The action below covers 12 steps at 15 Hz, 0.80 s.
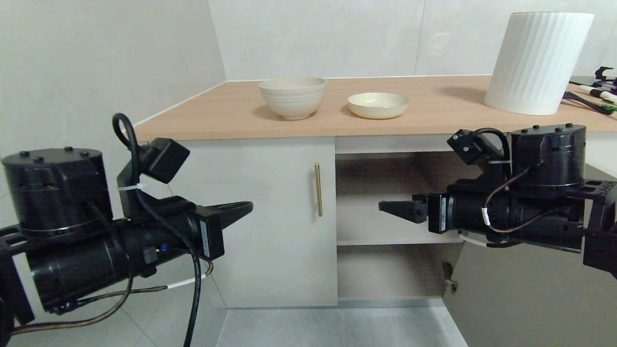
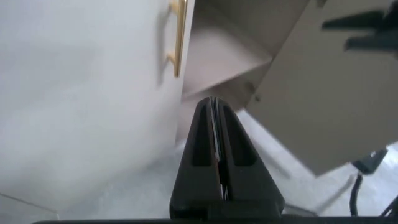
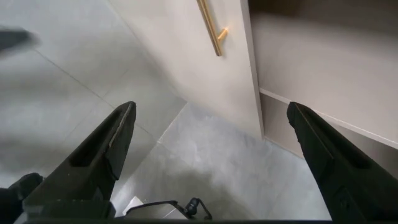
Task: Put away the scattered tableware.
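Note:
A cream ribbed bowl (image 1: 292, 98) and a shallow cream dish (image 1: 378, 105) stand side by side on the wooden countertop (image 1: 221, 115). Both grippers hang below the counter edge, in front of the cabinet and apart from the tableware. My left gripper (image 1: 246, 207) (image 2: 214, 109) is shut with nothing in it, in front of the closed left door. My right gripper (image 1: 388, 208) (image 3: 211, 118) is open and empty, its fingertips (image 3: 124, 115) spread wide, level with the open right compartment's shelf (image 1: 385, 241).
A tall white ribbed container (image 1: 539, 62) stands at the counter's right, with several utensils (image 1: 593, 94) behind it. The closed left door bears a gold handle (image 1: 317, 189) (image 2: 177, 37) (image 3: 211, 28). The right door (image 1: 520, 294) is swung open towards me.

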### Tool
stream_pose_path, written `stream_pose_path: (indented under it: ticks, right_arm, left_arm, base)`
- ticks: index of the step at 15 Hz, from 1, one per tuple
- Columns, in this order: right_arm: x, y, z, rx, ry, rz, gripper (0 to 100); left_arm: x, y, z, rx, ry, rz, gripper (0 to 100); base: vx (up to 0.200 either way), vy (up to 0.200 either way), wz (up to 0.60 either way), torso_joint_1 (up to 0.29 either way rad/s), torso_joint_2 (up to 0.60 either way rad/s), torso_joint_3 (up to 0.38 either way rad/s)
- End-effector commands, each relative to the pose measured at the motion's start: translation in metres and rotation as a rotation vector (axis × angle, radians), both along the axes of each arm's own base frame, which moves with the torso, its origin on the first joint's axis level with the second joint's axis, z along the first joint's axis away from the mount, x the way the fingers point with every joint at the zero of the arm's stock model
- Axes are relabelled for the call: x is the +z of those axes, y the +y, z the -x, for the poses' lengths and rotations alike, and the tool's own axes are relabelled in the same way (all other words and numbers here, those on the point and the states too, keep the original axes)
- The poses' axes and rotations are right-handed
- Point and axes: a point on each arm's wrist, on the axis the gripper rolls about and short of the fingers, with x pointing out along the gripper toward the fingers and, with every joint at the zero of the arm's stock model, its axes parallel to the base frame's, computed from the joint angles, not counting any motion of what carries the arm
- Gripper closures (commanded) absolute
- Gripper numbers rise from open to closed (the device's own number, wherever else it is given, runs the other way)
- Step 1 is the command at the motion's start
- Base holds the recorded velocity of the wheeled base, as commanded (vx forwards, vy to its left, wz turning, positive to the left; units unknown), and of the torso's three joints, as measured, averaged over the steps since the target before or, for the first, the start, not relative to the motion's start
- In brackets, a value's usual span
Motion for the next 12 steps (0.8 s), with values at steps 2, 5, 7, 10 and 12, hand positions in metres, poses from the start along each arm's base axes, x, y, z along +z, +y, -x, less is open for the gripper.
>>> stream_pose_path:
  ticks: [2,5,7,10,12]
  right_arm:
    - [0.006,-0.002,0.003,-0.001,-0.017,-0.009,0]
    - [0.021,-0.008,0.014,-0.001,-0.035,-0.02,0]
    - [0.027,-0.012,0.02,-0.004,-0.037,-0.02,0]
    - [0.031,-0.014,0.022,-0.019,-0.05,-0.023,0]
    - [0.035,-0.015,0.025,-0.021,-0.06,-0.029,0]
  left_arm:
    - [0.02,0.008,0.011,0.013,-0.07,0.032,0]
    - [0.031,0.014,0.013,0.033,-0.115,0.051,0]
    - [0.038,0.016,0.016,0.038,-0.142,0.062,0]
    - [0.042,0.016,0.015,0.059,-0.158,0.062,0]
    - [0.044,0.018,0.019,0.064,-0.165,0.062,0]
  base:
    - [0.0,0.0,0.0,0.0,0.0,0.0]
    - [0.0,0.0,0.0,0.0,0.0,0.0]
    - [0.0,0.0,0.0,0.0,0.0,0.0]
    - [0.0,0.0,0.0,0.0,0.0,0.0]
    - [0.0,0.0,0.0,0.0,0.0,0.0]
